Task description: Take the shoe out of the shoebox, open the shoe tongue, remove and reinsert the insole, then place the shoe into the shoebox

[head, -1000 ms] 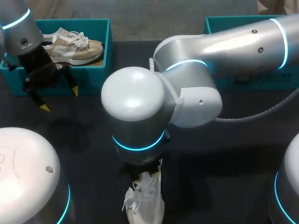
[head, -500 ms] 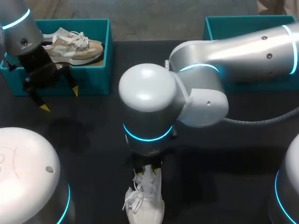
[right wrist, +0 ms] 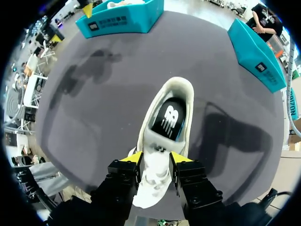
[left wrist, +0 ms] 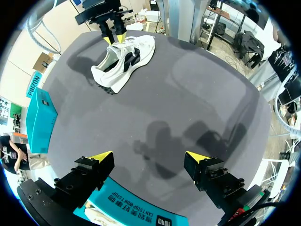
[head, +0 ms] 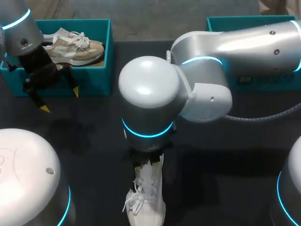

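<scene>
A white shoe (head: 145,197) lies on the dark table near its front edge, with its black insole (right wrist: 170,120) showing inside. My right gripper (right wrist: 156,158) is shut on the shoe's tongue at the laces; in the head view its fingertips show below the wrist. My left gripper (head: 60,100) hangs open just in front of the teal shoebox (head: 96,75) at the back left, holding nothing. In the left wrist view the white shoe (left wrist: 123,62) is far ahead of the open left gripper (left wrist: 149,156), with the right gripper (left wrist: 113,36) on it.
Inside the shoebox lies a beige shoe (head: 75,47). A second teal box (head: 221,23) stands at the back right, partly behind my right arm. Bare dark table (head: 94,136) stretches between the boxes and the white shoe.
My right arm's wrist has shifted to the right above the white shoe, keeping its grip on the tongue. The left arm has stayed still.
</scene>
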Controlling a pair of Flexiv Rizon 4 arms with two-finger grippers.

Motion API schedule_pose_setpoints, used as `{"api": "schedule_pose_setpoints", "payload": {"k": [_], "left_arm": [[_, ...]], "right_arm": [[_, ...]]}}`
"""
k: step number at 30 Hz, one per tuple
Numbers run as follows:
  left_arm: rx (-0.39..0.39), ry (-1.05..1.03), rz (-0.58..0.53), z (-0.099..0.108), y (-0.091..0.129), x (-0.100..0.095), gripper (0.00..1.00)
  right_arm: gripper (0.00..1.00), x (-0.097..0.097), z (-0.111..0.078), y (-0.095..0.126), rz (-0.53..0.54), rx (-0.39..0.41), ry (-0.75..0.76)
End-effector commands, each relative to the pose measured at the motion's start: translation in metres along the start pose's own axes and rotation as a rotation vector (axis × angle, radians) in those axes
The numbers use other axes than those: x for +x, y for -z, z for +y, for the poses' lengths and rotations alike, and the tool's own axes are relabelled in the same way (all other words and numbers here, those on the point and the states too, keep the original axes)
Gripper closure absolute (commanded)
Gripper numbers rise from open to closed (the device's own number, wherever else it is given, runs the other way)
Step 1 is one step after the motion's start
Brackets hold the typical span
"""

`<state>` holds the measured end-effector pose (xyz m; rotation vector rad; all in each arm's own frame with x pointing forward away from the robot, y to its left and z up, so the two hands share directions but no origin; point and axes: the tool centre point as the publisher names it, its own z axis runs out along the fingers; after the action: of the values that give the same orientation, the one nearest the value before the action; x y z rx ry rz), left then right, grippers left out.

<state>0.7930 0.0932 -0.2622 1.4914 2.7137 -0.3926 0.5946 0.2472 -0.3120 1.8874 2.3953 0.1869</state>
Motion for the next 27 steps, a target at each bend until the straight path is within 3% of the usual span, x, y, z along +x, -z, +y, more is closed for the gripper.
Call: {"api": "schedule_pose_setpoints", "payload": {"k": [1, 6, 10, 13, 15, 16, 19, 27], "left_arm": [[-0.002, 0.000, 0.002, 0.000, 0.000, 0.000, 0.00], [-0.002, 0.000, 0.002, 0.000, 0.000, 0.000, 0.00], [-0.002, 0.000, 0.002, 0.000, 0.000, 0.000, 0.00], [-0.002, 0.000, 0.002, 0.000, 0.000, 0.000, 0.00], [-0.002, 0.000, 0.002, 0.000, 0.000, 0.000, 0.00], [-0.002, 0.000, 0.002, 0.000, 0.000, 0.000, 0.00], [-0.002, 0.000, 0.002, 0.000, 0.000, 0.000, 0.00], [-0.002, 0.000, 0.002, 0.000, 0.000, 0.000, 0.00]], "right_arm": [[0.66, 0.000, 0.003, -0.020, 0.004, 0.020, -0.388], [0.66, -0.005, 0.005, -0.032, 0.042, 0.035, -0.379], [0.65, -0.002, 0.000, -0.010, 0.040, 0.003, -0.328], [0.62, -0.002, 0.000, 0.011, 0.083, -0.010, -0.209], [0.52, -0.002, 0.004, 0.022, 0.110, 0.023, -0.082], [0.34, -0.003, 0.006, 0.027, 0.115, 0.009, -0.026], [0.00, -0.004, 0.012, 0.035, 0.108, 0.039, 0.137], [0.00, -0.010, 0.025, 0.046, 0.147, 0.106, 0.553]]}}
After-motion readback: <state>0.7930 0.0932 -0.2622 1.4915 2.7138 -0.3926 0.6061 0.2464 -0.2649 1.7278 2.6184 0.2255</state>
